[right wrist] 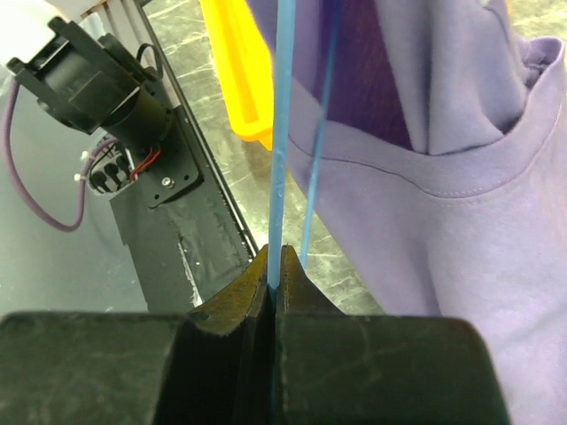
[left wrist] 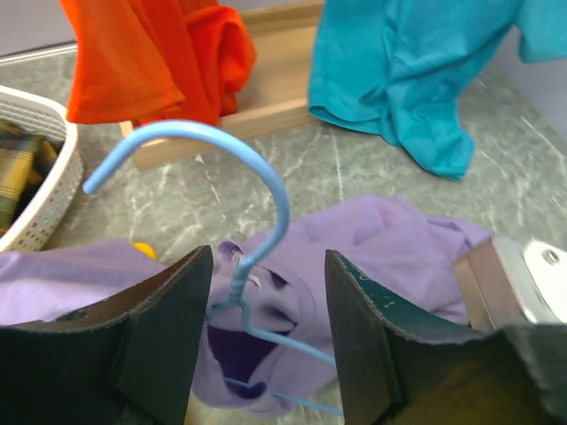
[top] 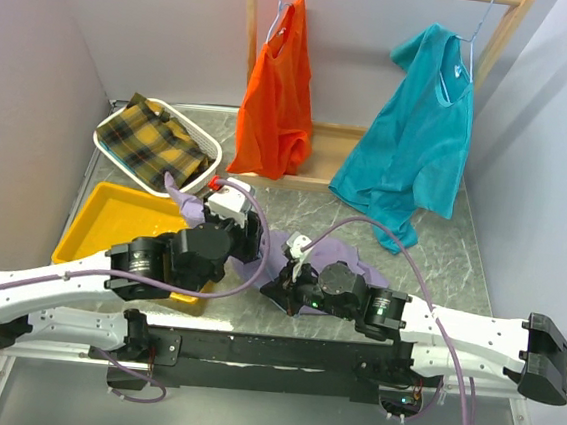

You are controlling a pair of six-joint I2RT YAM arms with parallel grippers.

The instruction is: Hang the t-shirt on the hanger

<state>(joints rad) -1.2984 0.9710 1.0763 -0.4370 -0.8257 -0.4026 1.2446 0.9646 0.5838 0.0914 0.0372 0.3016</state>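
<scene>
Pinching hanger [right wrist: 282, 133] wire, right hand [right wrist: 273, 274]

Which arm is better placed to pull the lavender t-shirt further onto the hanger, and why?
Probably the left: the left gripper is open over the t-shirt at its collar, while the right gripper is shut on the hanger wire, holding it.

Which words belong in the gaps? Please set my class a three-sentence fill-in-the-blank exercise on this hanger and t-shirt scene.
1. The right claw is ____ on the hanger's blue wire.
2. The left claw stands ____, the hanger's hook showing between its fingers.
3. The hook pokes out of the purple t-shirt's ____ opening.
Missing words: shut; open; neck.
</scene>
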